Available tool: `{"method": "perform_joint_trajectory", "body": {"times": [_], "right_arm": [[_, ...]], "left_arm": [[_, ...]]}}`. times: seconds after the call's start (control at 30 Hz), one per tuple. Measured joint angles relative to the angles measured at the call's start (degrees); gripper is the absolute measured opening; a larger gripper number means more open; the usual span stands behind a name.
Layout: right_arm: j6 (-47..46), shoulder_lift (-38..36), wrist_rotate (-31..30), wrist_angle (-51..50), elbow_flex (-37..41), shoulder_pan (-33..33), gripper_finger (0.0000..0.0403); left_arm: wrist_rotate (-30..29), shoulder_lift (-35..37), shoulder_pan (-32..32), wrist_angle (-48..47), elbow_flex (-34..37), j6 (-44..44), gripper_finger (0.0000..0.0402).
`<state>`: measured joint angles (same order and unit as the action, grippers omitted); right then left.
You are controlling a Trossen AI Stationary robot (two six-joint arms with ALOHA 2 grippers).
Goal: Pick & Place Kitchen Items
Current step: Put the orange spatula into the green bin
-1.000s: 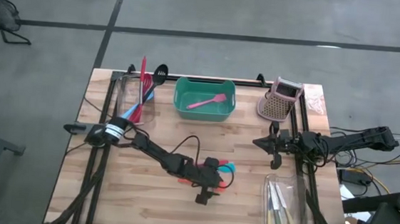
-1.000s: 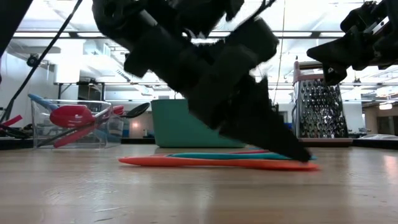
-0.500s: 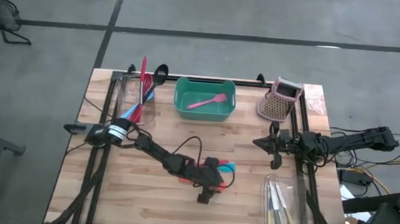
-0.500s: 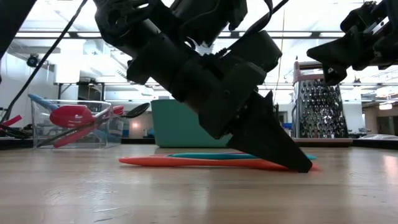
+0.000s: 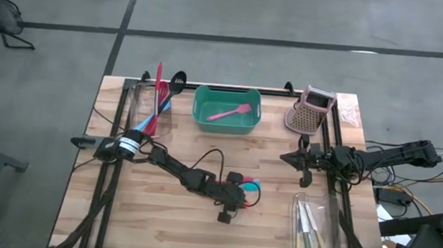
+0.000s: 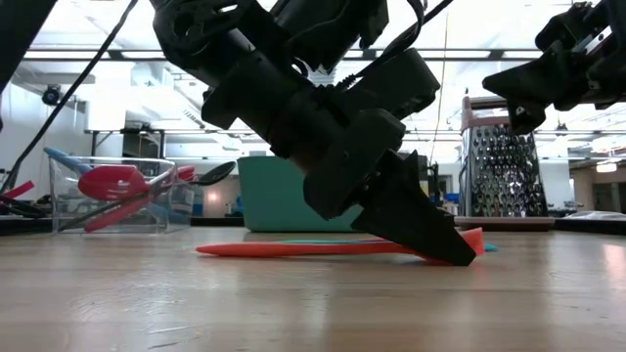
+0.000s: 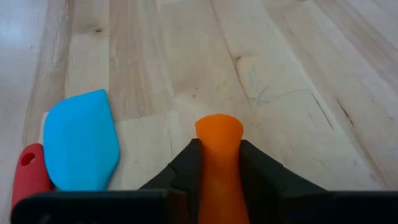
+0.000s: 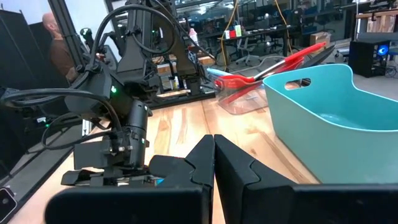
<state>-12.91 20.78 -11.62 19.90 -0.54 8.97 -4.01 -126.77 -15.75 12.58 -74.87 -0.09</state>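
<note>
An orange spatula (image 6: 293, 248) lies near the table's middle, and my left gripper (image 5: 235, 201) is shut on it. Beside it a blue spatula (image 7: 84, 146) and a red handle (image 7: 28, 177) lie flat on the wood. My right gripper (image 5: 306, 178) hovers shut and holding nothing over the table's right side. A pink spatula (image 5: 230, 113) lies in the teal tub (image 5: 202, 115). Red and black utensils (image 5: 159, 95) stand in a clear container at the far left. My left gripper pinches the orange spatula's two sides between its fingers, near the spatula's right end (image 7: 217, 134), which sticks out past the fingertips. The fingers slant down from the table's left and lie along it. That end (image 6: 472, 240) is tipped up; the left end (image 6: 205, 250) rests on the table.
A pinkish perforated holder (image 5: 310, 109) stands at the far right. A clear tray (image 5: 312, 230) with pale-handled utensils lies at the near right. Bare wood stretches near the front edge on the left. A person (image 8: 59, 50) shows beyond the table.
My left gripper has sunk a little and shut on the orange spatula. The spatula's right end has tipped up off the table while its left end stays down.
</note>
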Motion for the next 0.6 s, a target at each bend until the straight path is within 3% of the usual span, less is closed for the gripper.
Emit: {"method": "perform_joint_trajectory", "body": {"times": [0.17, 0.6], "right_arm": [[0.0, 0.0, 0.0, 0.0, 0.0, 0.0, 0.0009], [0.0, 0.0, 0.0, 0.0, 0.0, 0.0, 0.0009]], "left_arm": [[0.8, 3.1, -0.8, -1.2, 0.3, 1.1, 0.0084], [0.3, 18.6, 1.3, -17.6, 0.5, 7.6, 0.0083]]}}
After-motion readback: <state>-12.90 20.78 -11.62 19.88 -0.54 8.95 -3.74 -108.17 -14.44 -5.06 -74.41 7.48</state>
